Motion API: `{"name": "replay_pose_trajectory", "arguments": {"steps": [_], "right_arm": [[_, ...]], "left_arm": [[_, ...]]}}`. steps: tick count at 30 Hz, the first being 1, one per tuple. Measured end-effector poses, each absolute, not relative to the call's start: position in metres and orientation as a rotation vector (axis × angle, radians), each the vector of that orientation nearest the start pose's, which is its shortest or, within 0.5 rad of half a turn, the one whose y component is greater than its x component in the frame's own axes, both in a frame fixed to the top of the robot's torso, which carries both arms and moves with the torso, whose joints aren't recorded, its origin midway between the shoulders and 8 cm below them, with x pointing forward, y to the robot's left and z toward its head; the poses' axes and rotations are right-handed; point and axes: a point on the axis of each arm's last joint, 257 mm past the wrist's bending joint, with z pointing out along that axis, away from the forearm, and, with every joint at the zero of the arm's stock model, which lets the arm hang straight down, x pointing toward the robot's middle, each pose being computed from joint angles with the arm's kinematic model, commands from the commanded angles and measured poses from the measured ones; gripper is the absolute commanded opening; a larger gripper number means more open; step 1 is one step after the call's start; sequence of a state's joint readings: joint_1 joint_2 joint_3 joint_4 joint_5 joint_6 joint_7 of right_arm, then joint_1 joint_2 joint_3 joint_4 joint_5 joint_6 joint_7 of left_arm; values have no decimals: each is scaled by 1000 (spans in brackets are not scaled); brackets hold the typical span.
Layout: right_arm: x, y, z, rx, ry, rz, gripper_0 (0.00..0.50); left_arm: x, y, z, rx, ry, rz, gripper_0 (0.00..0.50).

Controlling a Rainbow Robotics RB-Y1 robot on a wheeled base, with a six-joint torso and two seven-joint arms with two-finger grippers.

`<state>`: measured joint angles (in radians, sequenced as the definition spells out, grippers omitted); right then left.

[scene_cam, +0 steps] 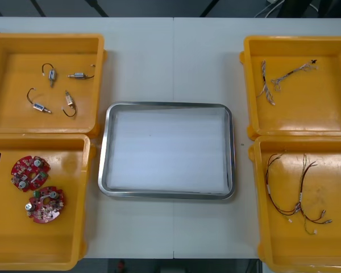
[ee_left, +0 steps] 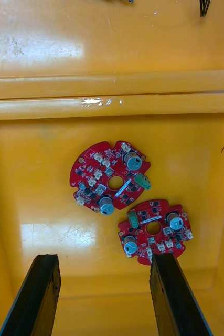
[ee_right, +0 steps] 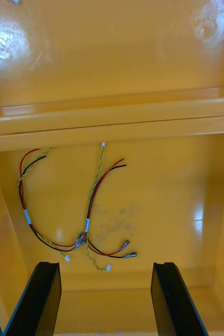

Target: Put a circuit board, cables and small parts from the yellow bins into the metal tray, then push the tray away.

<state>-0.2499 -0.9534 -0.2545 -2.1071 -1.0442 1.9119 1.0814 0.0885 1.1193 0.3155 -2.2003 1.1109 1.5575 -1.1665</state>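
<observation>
Two round red circuit boards [ee_left: 112, 176] lie flat in the near left yellow bin [ee_left: 43, 157], just beyond my left gripper [ee_left: 104, 258], whose fingers stand wide apart. My right gripper [ee_right: 106, 265] hangs over the near right yellow bin [ee_right: 185, 184], its fingers also apart, with red and yellow cables [ee_right: 87, 224] lying ahead of them. Between the bins sits the metal tray [scene_cam: 167, 106], white inside. I see small metal parts [scene_cam: 51, 73] in the far left bin [scene_cam: 11, 62].

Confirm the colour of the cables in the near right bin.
Red, black and yellow cables; best in right wrist view.
</observation>
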Motion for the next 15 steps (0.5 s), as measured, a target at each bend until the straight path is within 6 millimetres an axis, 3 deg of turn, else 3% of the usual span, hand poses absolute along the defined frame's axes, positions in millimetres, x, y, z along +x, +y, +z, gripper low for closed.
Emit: {"name": "replay_pose_trajectory", "arguments": {"steps": [15], "right_arm": [[375, -372, -139, 128, 2743, 47, 500]], "left_arm": [[358, 396, -162, 6, 2658, -4, 500]]}}
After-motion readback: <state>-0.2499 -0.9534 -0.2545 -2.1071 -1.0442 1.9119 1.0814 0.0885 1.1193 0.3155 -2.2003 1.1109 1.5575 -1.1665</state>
